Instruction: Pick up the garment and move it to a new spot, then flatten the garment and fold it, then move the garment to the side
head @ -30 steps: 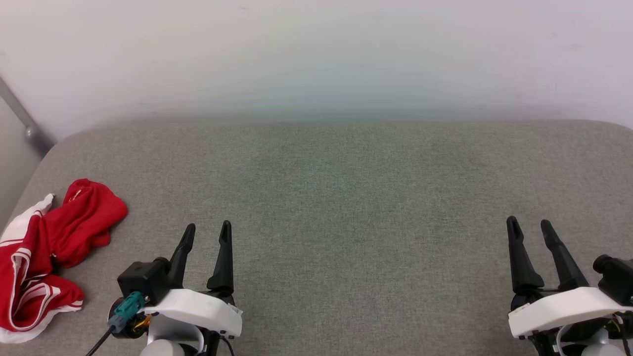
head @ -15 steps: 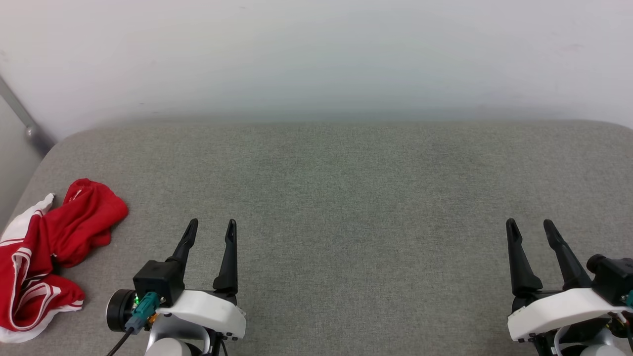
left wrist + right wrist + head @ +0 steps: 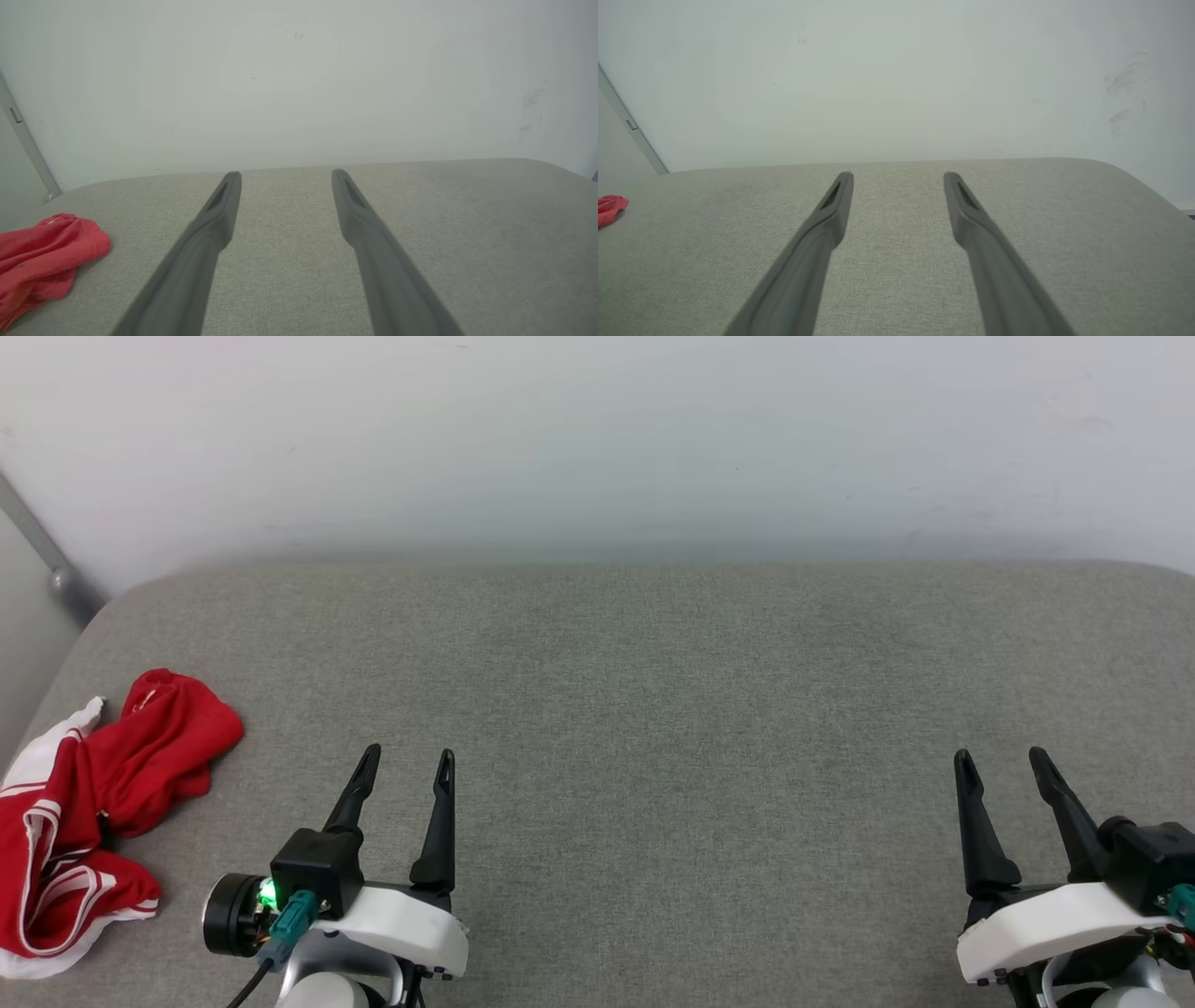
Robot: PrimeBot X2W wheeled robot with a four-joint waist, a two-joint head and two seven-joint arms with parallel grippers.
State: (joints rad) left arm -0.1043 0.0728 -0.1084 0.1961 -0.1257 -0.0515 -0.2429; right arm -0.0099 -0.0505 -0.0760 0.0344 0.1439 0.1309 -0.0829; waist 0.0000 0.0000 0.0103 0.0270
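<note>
The garment point(image 3: 89, 803) lies crumpled at the far left of the grey padded surface, red cloth with white sleeve parts and striped trim; its lettering is hidden in the folds. The left wrist view has the garment point(image 3: 42, 261) at its lower left, and the right wrist view catches a small red bit of the garment point(image 3: 611, 205) at the left edge. My left gripper point(image 3: 409, 761) stands open to the right of the heap, apart from it, nothing between its fingers. My right gripper point(image 3: 1002, 761) stands open at the lower right, far from the cloth.
The grey fabric surface point(image 3: 653, 709) runs wide between the grippers and back to a pale wall point(image 3: 597, 439). A grey metal bar point(image 3: 37, 555) slants down the wall at the far left, beside the surface's rounded left corner.
My left gripper has rolled and shifted slightly right, its wrist camera swinging lower. The right gripper has turned a little too. The garment lies unmoved.
</note>
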